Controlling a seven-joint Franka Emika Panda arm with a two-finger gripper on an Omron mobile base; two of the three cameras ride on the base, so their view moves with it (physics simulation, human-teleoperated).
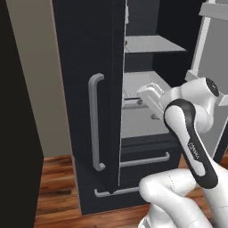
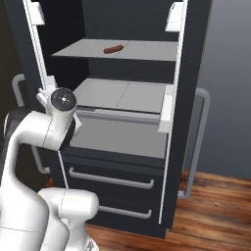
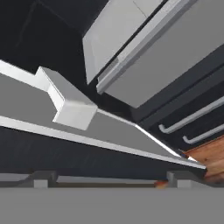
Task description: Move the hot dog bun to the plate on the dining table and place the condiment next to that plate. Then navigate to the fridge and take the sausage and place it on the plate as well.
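The sausage (image 2: 113, 49) lay on the fridge's upper shelf (image 2: 147, 50), near the middle of its width and about midway back, its long axis running roughly along the shelf's width with a slight tilt. The gripper (image 3: 107, 177) stood well below it, level with the lower shelf (image 2: 122, 95) and just inside the left door (image 1: 87, 89); its fingers (image 3: 41, 178) were spread wide and held nothing (the tips sat far apart at the bottom of the hand view). In my judgement the coming reach had to go upward and deeper into the fridge, with the fingers turned to close across the sausage's short width.
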